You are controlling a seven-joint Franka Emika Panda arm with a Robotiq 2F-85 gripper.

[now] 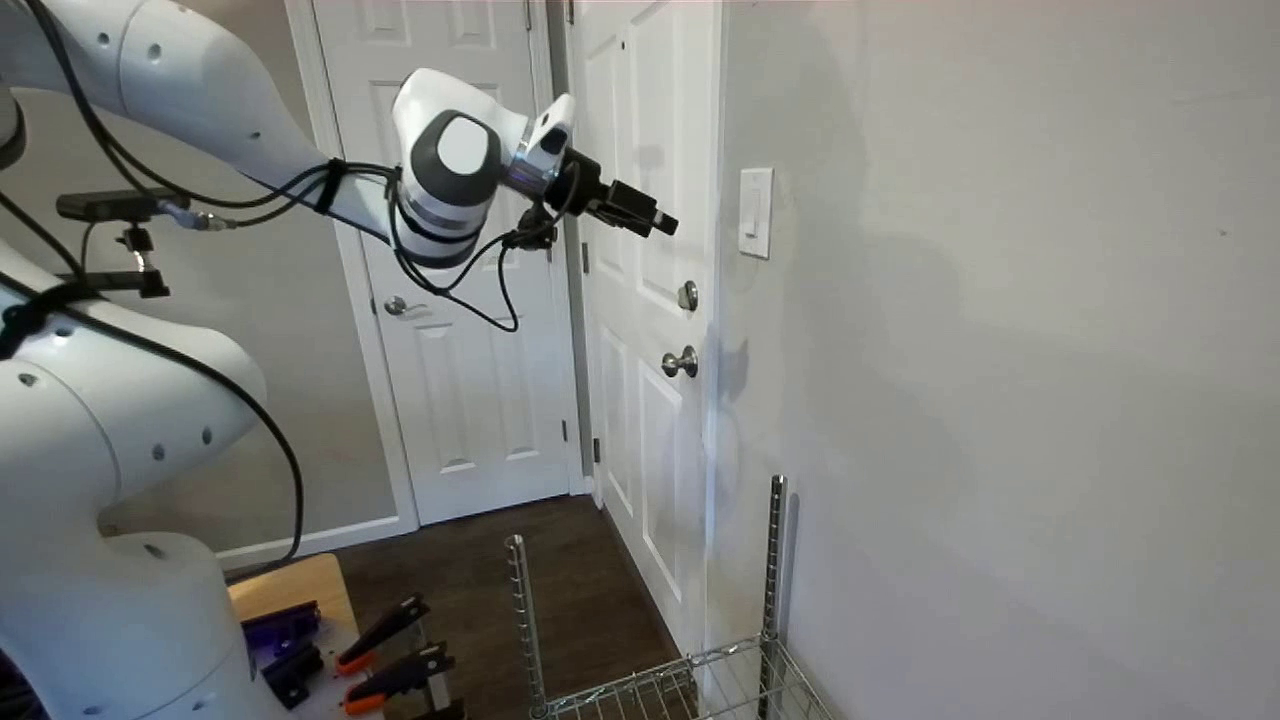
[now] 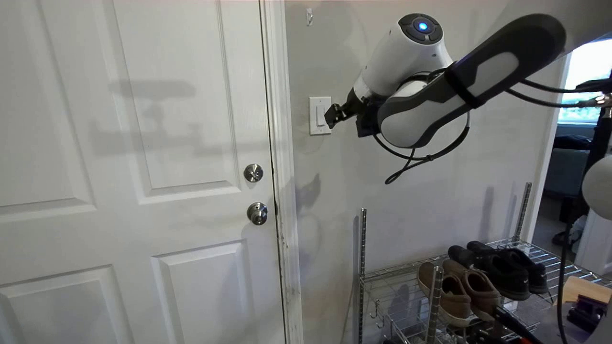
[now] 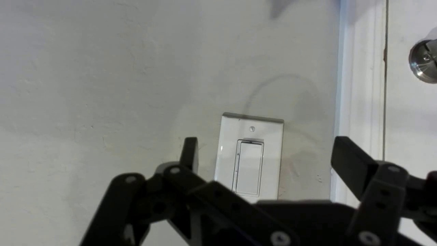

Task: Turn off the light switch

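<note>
The light switch (image 1: 756, 212) is a white upright wall plate with a flat rectangular paddle. It also shows in the other exterior view (image 2: 314, 117) and in the wrist view (image 3: 250, 167), where its near end is hidden behind the gripper. My gripper (image 1: 655, 215) is black, open and empty. In an exterior view a gap lies between its fingertips and the switch. In an exterior view the gripper (image 2: 333, 116) overlaps the plate's right edge. In the wrist view the fingers of the gripper (image 3: 268, 155) stand wide apart either side of the plate, without visible contact.
A white door (image 2: 191, 229) with a deadbolt (image 2: 253, 173) and a round knob (image 2: 257, 213) stands beside the switch. A wire shelf (image 1: 650, 685) is below, with several shoes (image 2: 478, 282) on it. Clamps (image 1: 385, 640) lie near the robot base. Cables hang from the arm.
</note>
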